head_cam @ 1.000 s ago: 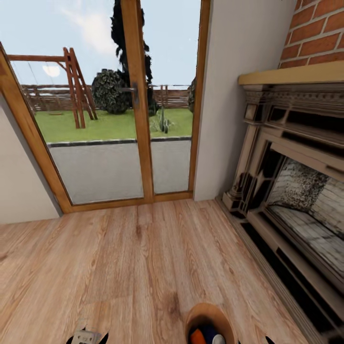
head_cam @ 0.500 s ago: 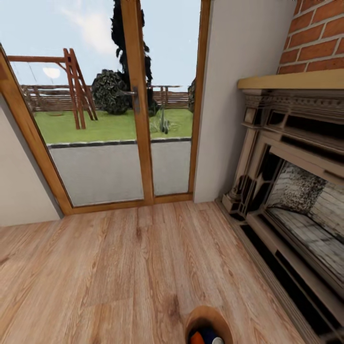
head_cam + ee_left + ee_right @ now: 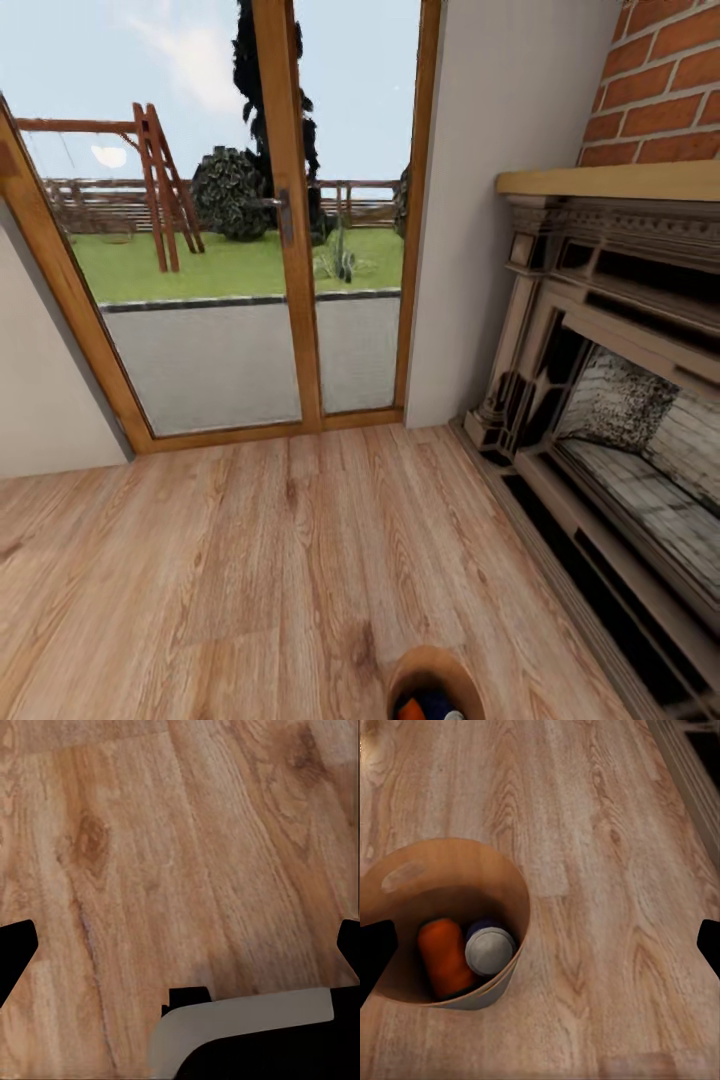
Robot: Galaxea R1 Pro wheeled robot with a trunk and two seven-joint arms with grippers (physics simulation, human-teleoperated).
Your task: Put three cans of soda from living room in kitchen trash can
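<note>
Cans sit lower in our head view than a second ago: the whole picture has slid, so our camera moved, not the room. The wooden bucket (image 3: 435, 685) that carries them now cuts off at the bottom edge at 6 o'clock, and the pale arm piece that showed at the lower left a second ago has left that view.

In our right wrist view we look down into the bucket (image 3: 510, 896), a round, thin-walled wooden tub with an oval handle slot, standing on the floor. Inside lie an orange can (image 3: 444, 956) and, touching it, a dark blue can (image 3: 489, 947) with a silver top facing up. We cannot tell whether a third can is in there. Dark tips of the right claw (image 3: 540, 949) show at both side edges of this view, well apart, so it stands wide open with nothing between them. The left claw (image 3: 180, 945) is likewise spread wide over bare planks, holding nothing.

The wood floor (image 3: 220, 560) runs ahead in warm, knotted boards. At 2 o'clock stands the ornate fireplace (image 3: 600, 400) under a red brick chimney (image 3: 660, 100). At 11 to 12 o'clock, farthest off, wood-framed glass doors (image 3: 285, 220) look onto grass, a swing frame and a fence.
</note>
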